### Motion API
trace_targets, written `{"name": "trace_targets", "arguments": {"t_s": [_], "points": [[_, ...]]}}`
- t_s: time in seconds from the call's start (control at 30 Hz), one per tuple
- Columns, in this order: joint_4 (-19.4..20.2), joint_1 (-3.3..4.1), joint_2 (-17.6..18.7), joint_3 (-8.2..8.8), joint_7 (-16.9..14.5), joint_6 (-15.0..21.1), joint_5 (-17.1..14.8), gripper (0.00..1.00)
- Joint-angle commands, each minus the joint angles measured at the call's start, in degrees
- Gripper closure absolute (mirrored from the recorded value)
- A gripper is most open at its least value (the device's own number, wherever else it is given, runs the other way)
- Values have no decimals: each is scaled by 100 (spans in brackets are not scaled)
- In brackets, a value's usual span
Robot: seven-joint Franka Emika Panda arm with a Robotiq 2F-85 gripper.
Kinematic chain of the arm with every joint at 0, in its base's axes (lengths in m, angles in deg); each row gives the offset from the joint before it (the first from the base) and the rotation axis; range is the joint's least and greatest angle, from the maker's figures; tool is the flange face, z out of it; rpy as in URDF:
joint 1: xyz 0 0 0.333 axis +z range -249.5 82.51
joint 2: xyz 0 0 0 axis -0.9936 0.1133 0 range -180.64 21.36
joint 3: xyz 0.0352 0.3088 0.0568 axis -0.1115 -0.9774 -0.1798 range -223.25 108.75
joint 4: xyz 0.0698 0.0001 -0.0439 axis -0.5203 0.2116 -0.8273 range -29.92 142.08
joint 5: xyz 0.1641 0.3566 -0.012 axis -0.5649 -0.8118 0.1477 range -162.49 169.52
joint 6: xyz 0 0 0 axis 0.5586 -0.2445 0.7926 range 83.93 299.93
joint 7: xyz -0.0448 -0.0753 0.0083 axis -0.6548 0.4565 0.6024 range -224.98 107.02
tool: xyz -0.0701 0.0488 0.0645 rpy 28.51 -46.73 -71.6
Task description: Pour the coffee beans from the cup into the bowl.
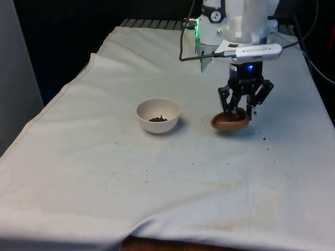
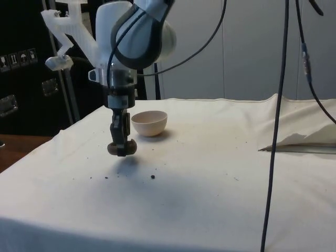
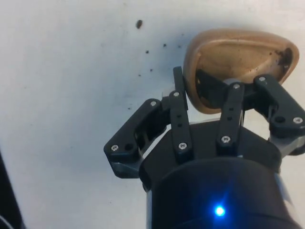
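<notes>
End effector (image 1: 241,111) grips the brown cup's (image 1: 230,122) rim just above the worktop (image 1: 157,178), beside the white bowl (image 1: 158,115) already holding beans, so setting down and releasing seems next.

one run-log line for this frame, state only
claw: shut on brown cup rim | cup: empty, just above cloth | white bowl: holds beans | cloth: stray bits near cup

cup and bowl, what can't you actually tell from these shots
- Cup: the wrist view leaves any remaining beans uncertain; a gripper finger covers part of the inside.
- Bowl: the side view hides its contents behind the near wall.
- Specks on the cloth: too small to identify.
</notes>
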Motion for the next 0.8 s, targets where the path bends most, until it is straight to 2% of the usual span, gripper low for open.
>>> {"name": "trace_targets", "arguments": {"t_s": [0.0,0.03,0.23,0.27,0.3,0.53,0.57,0.6,0.7,0.77], "points": [[0,0,0,11,23,0,52,95],[6,80,6,126,155,23,235,95],[-6,86,34,143,458,17,699,95],[0,0,17,46,367,0,607,95],[-11,97,52,138,516,29,762,95],[-86,115,160,0,997,17,1255,95],[-74,23,143,-92,928,0,1209,95],[-97,115,172,-23,1054,11,1318,95],[-120,97,206,-74,1255,11,1541,95],[-132,120,229,-74,1352,11,1656,95]]}}
